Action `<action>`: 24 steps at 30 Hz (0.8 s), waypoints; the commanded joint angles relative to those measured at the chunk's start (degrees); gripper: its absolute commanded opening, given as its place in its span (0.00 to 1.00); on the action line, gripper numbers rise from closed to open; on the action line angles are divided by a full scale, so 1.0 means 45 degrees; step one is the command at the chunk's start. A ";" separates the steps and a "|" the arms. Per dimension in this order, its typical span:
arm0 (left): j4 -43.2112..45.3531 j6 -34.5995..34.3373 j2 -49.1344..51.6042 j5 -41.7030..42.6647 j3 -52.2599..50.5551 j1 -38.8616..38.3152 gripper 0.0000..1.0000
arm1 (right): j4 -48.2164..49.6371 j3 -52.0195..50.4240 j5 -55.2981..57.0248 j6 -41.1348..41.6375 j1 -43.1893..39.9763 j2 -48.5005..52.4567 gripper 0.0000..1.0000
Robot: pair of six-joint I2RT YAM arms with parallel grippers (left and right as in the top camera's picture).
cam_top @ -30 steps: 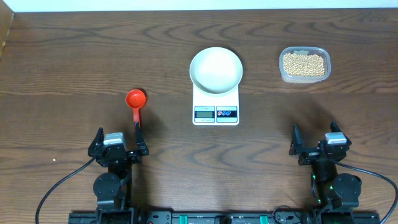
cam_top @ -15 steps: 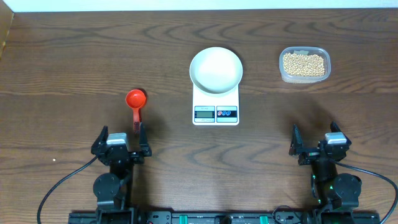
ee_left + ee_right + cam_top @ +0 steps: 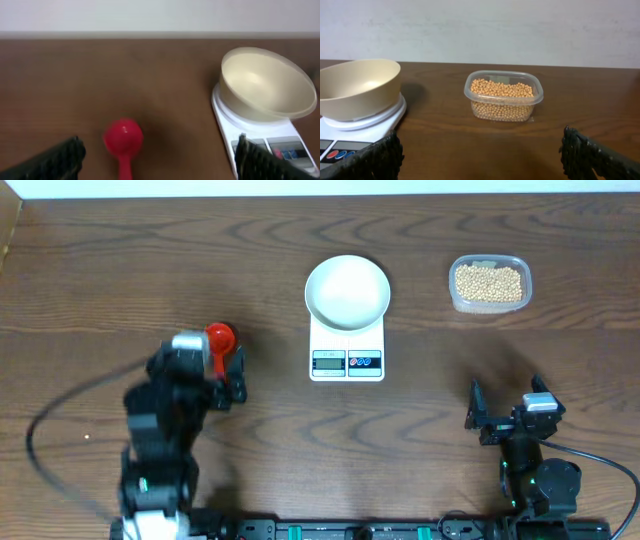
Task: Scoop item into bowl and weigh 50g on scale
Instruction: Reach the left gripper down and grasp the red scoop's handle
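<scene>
A glossy red plastic scoop (image 3: 123,135) with a round cup lies on the dark, grained wooden table (image 3: 100,280). The smooth round white bowl (image 3: 347,290) sits on the flat white rectangular scale (image 3: 347,352). Small round tan beans (image 3: 488,282) fill a clear plastic tub (image 3: 490,308) with rounded corners.

A second ago the left claw (image 3: 198,363) sat back at the table's near edge — now it has reached forward over the scoop's handle, blurred in the overhead view. The right claw (image 3: 506,393) has not moved. Both claws stand wide and hold nothing.

The scoop's cup lies just ahead of the left claw, between its dark fingers (image 3: 55,160) and untouched, with bowl and scale ahead to the right. From the right claw the beans lie straight ahead, well apart — bowl and scale are ahead to the left.
</scene>
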 commanded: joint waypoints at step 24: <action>-0.3915 -0.0107 1.3260 -0.1642 0.8830 0.1141 0.98 | -0.0053 -0.0019 0.0087 0.0087 0.0083 -0.0068 0.99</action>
